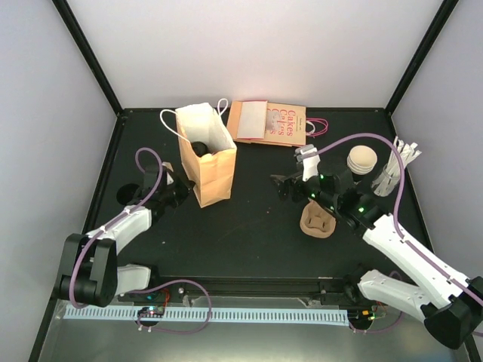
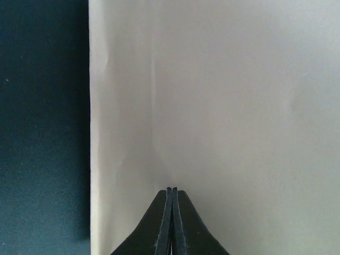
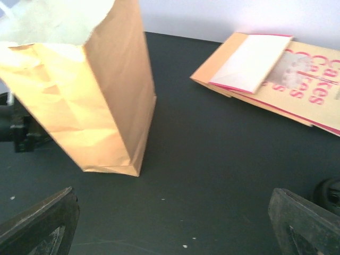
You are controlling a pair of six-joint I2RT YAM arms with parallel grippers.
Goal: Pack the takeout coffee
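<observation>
Black fingers, left gripper (image 2: 171, 194): pressed together with nothing between them, tips at the side wall of the bag (image 2: 212, 106); contact cannot be told.
Right gripper (image 3: 171, 194): fingers spread wide, empty, over bare table and apart from the bag.
Place: takeout coffee (image 1: 198, 148) sits inside the upright brown paper bag, below its open mouth.
Handling: probably light, with thin paper walls that would dent under a hard squeeze; may spill if tipped.
Hold: by judgement, across the body under the lid rim.
Look: small, dark and round from above; sides hidden.
Far: flat printed bags (image 1: 272, 122) lie behind.
</observation>
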